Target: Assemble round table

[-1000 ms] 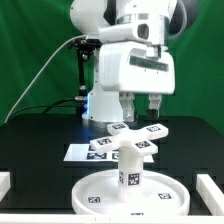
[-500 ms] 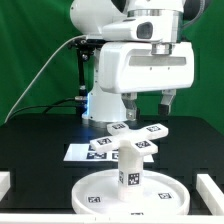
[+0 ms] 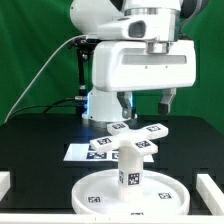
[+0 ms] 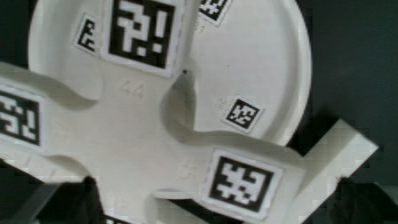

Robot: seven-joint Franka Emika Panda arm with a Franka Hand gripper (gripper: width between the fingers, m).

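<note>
- I see the gripper point(image 3: 145, 106) hanging with its two dark fingers point(image 3: 168, 99) spread wide, and nothing is held between them.
- It hovers just above the cross-shaped foot piece point(image 3: 133, 130), apart from it. Both fingers are above the back arms of the cross in the exterior view.
- The foot piece looks to me as if it sits on top of the leg point(image 3: 129, 172), though I cannot tell from this angle whether it is fully seated.
- The leg stands upright in the middle of the round disc point(image 3: 168, 196), with a square tag on the side facing the exterior camera.
- The disc lies flat on the black table point(image 3: 35, 140), at the front of the scene, rim upward.
- On my wrist view the foot piece point(image 4: 151, 135) fills most of the picture, its arms carrying black-and-white tags. The disc point(image 4: 267, 50) shows behind it with more tags.
- The marker board point(image 3: 74, 152) lies flat on the table behind the disc, toward the exterior view's left.
- I cannot make out the fingers in the wrist view.
</note>
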